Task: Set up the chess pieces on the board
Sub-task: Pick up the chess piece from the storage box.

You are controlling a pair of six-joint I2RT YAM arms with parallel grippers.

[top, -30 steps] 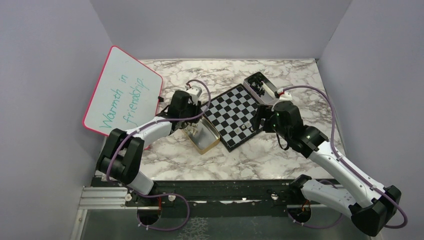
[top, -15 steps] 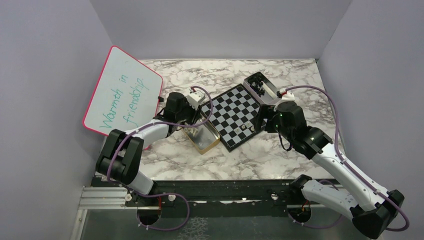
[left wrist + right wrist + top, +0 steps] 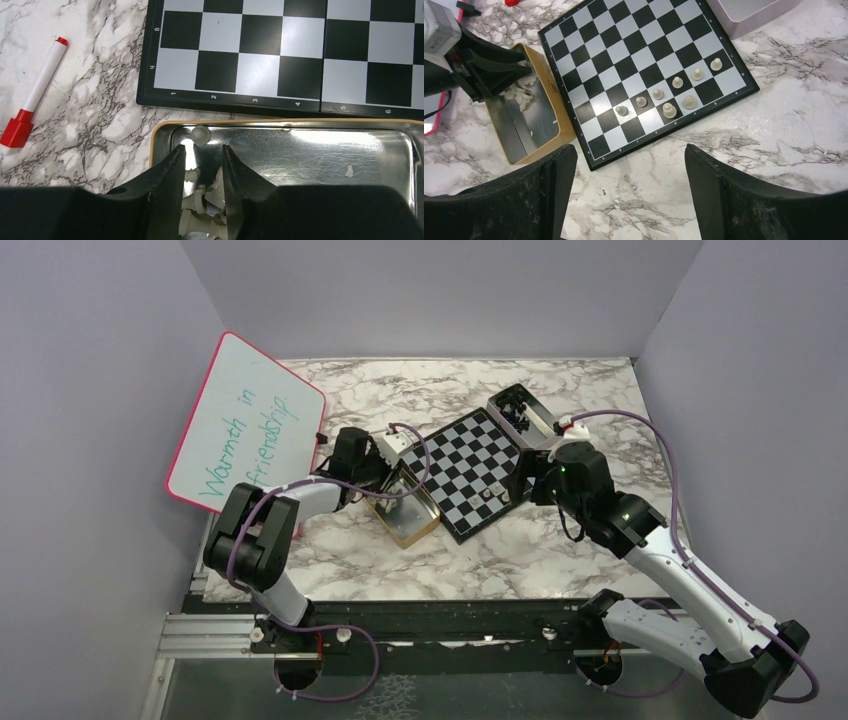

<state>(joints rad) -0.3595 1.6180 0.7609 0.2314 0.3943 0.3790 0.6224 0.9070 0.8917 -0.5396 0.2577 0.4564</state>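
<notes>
"What's the left gripper (image 3: 204, 150) at?"

"It's down in the gold-rimmed tin (image 3: 320, 150), fingers a narrow gap apart. A tumbled heap of pale pieces (image 3: 197, 212) lies in and under that gap, at the bottom of the frame. I can't tell whether any is pinched. One lone pawn (image 3: 201, 134) sits just past the fingertips, in the tin's upper-left corner."

"And the board (image 3: 644, 70)?"

"Just beyond the tin, edge along its long side. From the right wrist it lies diagonally. A row of pawns (image 3: 658, 93) climbs from lower left to upper right near its lower-right edge, with two taller pieces (image 3: 669, 110) beside them."

"Right gripper (image 3: 628, 152)?"

"Jaws wide apart, empty, near the board's right-hand corner."
</notes>
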